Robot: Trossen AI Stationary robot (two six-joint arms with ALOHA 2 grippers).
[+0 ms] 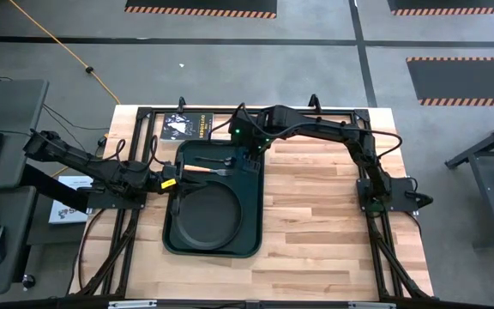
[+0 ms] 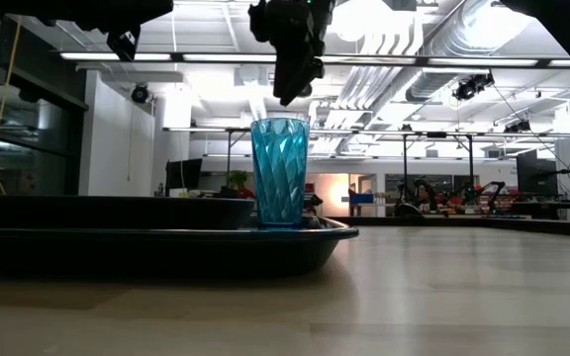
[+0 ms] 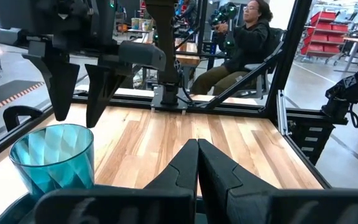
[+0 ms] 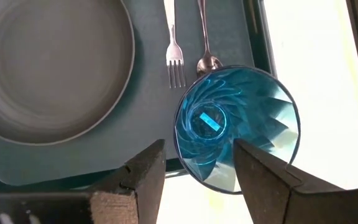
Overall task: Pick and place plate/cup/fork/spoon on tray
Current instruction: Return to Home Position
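Plainly the danger now lies with the cup (image 4: pixel 236 127); it stands upright at a corner of the tray (image 1: pixel 171 233), hard by the rim, and the right gripper (image 2: pixel 287 84) hangs just above its mouth with fingers spread wide and nothing between them; should that arm drift sideways before it rises clear, a finger could catch the lip and tip the tumbler over the tray's edge onto the table, or down upon the cutlery beside it; a tall, narrow, light thing so near a raised rim will not forgive a nudge. The left gripper (image 3: pixel 197 163) waits at the tray's left side with its fingers pressed together, holding nothing; any sweep inward from there would meet the plate (image 4: pixel 51 62).

As for what holds what: the tray carries everything; the plate lies flat in one half and appears bare; the fork (image 4: pixel 174 53) and the spoon (image 4: pixel 206 43) lie side by side between plate and cup, the spoon's bowl just beside the cup's foot; the cup itself looks empty. By my judgement all four pieces are already set down, and only a clean withdrawal remains.
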